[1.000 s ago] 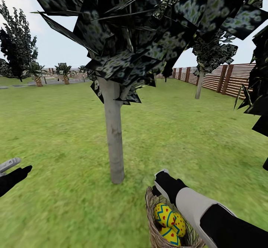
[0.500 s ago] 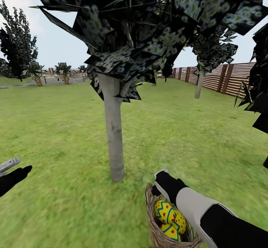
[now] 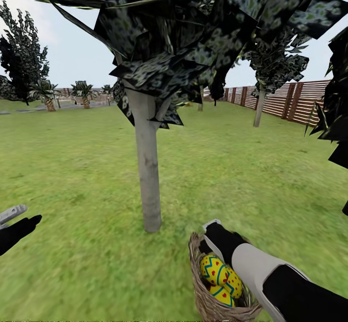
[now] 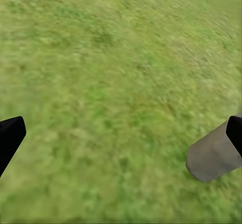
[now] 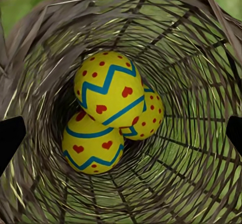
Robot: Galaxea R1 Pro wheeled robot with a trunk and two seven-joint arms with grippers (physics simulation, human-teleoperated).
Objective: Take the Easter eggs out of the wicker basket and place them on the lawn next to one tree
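Three yellow Easter eggs with blue zigzags and red hearts lie stacked deep in the wicker basket: one on top, one below it, and one partly hidden behind. My right gripper hangs open over the basket mouth, with a black fingertip at each side of the wrist view, touching no egg. In the head view the basket stands on the lawn, just right of the pale grey tree, under my right arm. My left gripper is open and empty over grass, near the trunk base.
Dark speckled leaves hang low over the trunk. A second pale-trunked tree stands by the brown slat fence at the back right. Dark foliage juts in at the right edge. Open grass stretches left and ahead.
The whole head view has shifted up a little, so the camera moved. More of the basket now shows at the bottom. My left arm keeps its pose; my right arm has shifted slightly to the right.
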